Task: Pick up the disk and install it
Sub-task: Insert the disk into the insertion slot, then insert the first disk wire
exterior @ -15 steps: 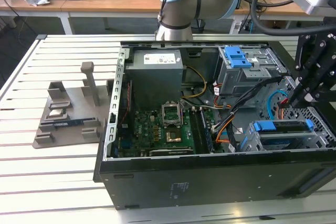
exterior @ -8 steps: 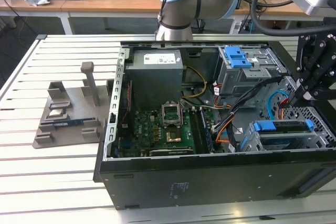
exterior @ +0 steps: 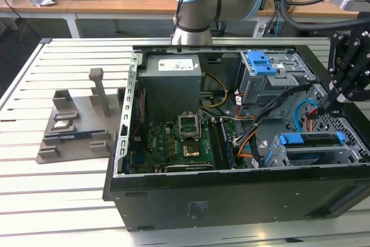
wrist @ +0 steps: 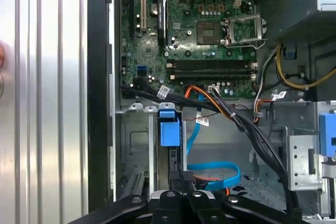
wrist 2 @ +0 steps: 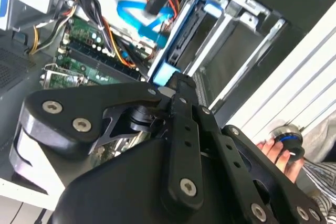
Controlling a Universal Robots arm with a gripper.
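Note:
The disk point(exterior: 312, 142) sits in the lower drive cage at the corner of the open computer case point(exterior: 231, 195) on the exterior view's right, its blue rail on top. In the first wrist view the disk point(wrist: 170, 129) stands edge-on in its slot, blue tab towards the motherboard. The disk point(wrist 2: 173, 56) also shows in the second wrist view. My black gripper point(exterior: 325, 107) hangs just above that cage, apart from the disk. Its fingers point(wrist: 171, 178) are drawn together with nothing between them, and in the second wrist view the gripper point(wrist 2: 178, 81) points at the blue tab.
A grey power-supply box point(exterior: 172, 82) and the motherboard point(exterior: 179, 143) fill the case's other side. An upper cage with a blue latch point(exterior: 263, 65) stands behind. Blue and orange cables point(exterior: 306, 113) loop beside the disk. A grey fixture point(exterior: 81, 122) lies on the slatted table. A hand point(wrist 2: 275, 153) holds a round device.

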